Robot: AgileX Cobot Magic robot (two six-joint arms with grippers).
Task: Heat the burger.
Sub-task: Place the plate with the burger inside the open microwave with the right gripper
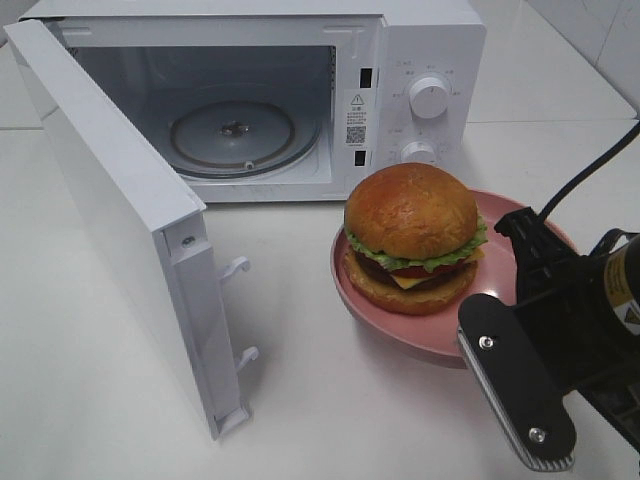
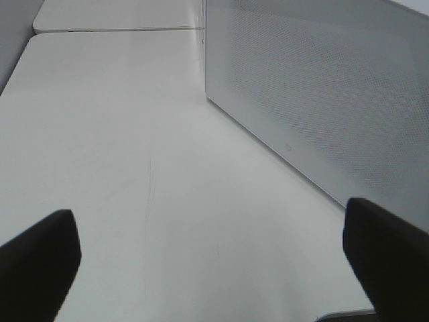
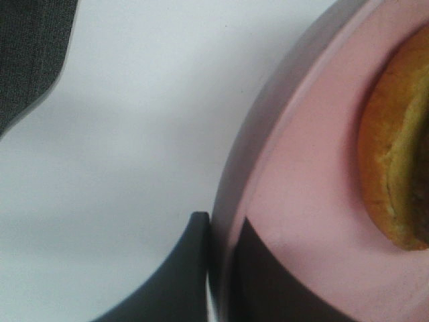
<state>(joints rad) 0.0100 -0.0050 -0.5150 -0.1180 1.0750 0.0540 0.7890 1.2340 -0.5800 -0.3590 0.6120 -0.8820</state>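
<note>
Jaws of the right gripper (image 3: 224,231) are pinched tight on the rim of the pink plate (image 3: 308,174) carrying the burger (image 1: 412,235), on the table (image 1: 300,420) before the open microwave (image 1: 430,50), while the left gripper (image 2: 214,268) holds its jaws wide apart and empty beside the door (image 1: 110,200).

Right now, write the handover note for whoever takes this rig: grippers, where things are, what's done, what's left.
Left gripper: open, holding nothing, over the table beside the microwave door.
Right gripper: shut on the rim of the pink plate.
Burger: on that plate, in front of the microwave.
Done: door open, plate gripped.
Left: move plate and burger onto the turntable, close the door, start heating.
</note>
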